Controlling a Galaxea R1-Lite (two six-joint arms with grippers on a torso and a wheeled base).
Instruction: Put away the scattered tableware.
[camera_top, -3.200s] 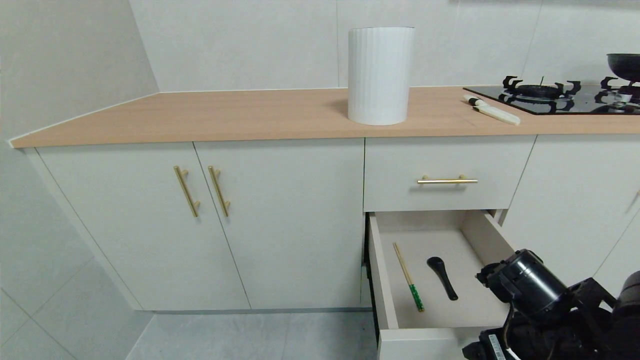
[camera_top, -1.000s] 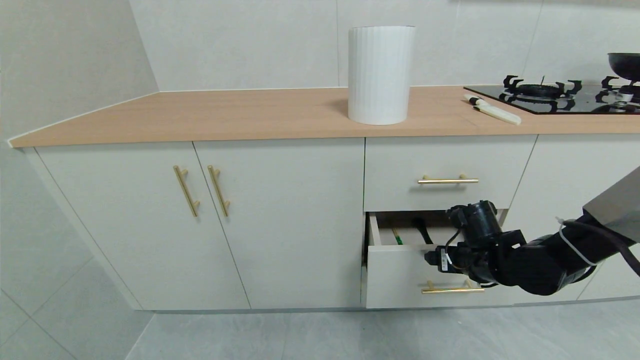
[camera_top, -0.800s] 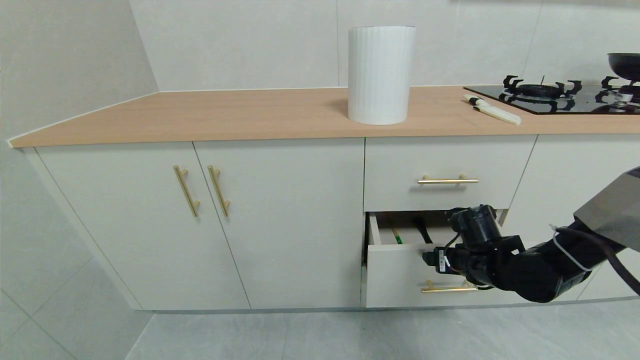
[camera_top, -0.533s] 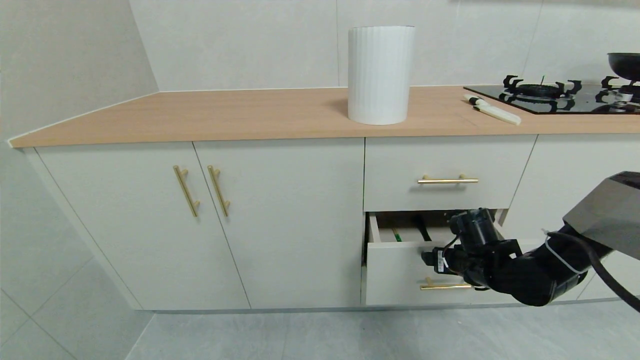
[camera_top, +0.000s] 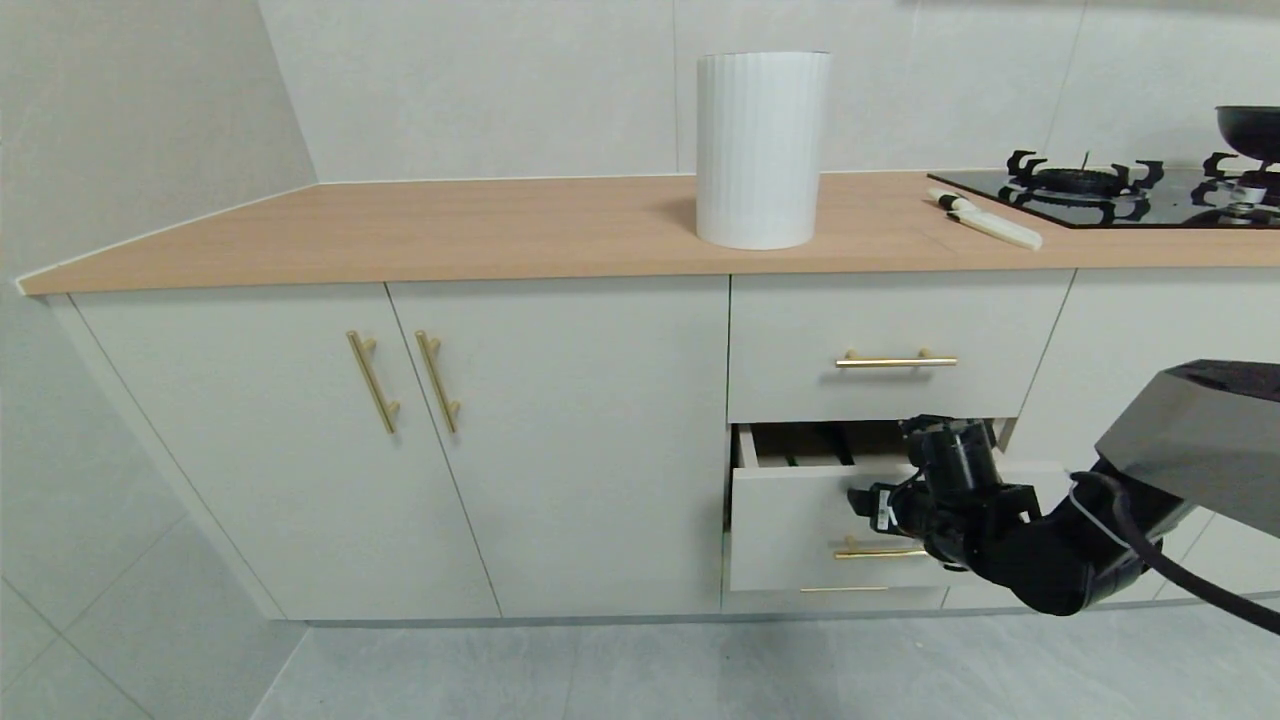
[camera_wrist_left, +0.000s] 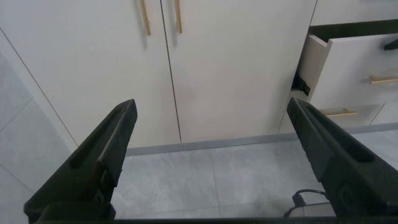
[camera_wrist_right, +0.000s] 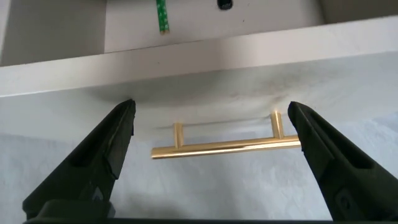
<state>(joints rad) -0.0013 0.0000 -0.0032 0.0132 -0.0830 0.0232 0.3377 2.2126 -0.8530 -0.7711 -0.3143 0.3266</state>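
The drawer (camera_top: 790, 520) had slid almost shut since a second ago! The right gripper (camera_top: 872, 503) sat at its front on a low, outstretched arm, fingers spread wide just above the gold handle (camera_wrist_right: 227, 147). The chopsticks (camera_wrist_right: 161, 15) and spoon (camera_wrist_right: 224, 4) lay inside. The wrist label (camera_top: 884, 516) was too small to read. The left gripper (camera_wrist_left: 211, 109) hung spread wide, facing the cabinet doors (camera_wrist_left: 236, 62).

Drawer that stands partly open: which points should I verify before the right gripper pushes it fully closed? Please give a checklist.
1. Drawer closed: not ok, a gap shows at its top.
2. Chopsticks and spoon lying inside: ok.
3. Right gripper open, facing the handle: ok.
4. Left gripper away from the drawer: ok.
5. Countertop cleared: not ok, a white utensil lies by the stove.
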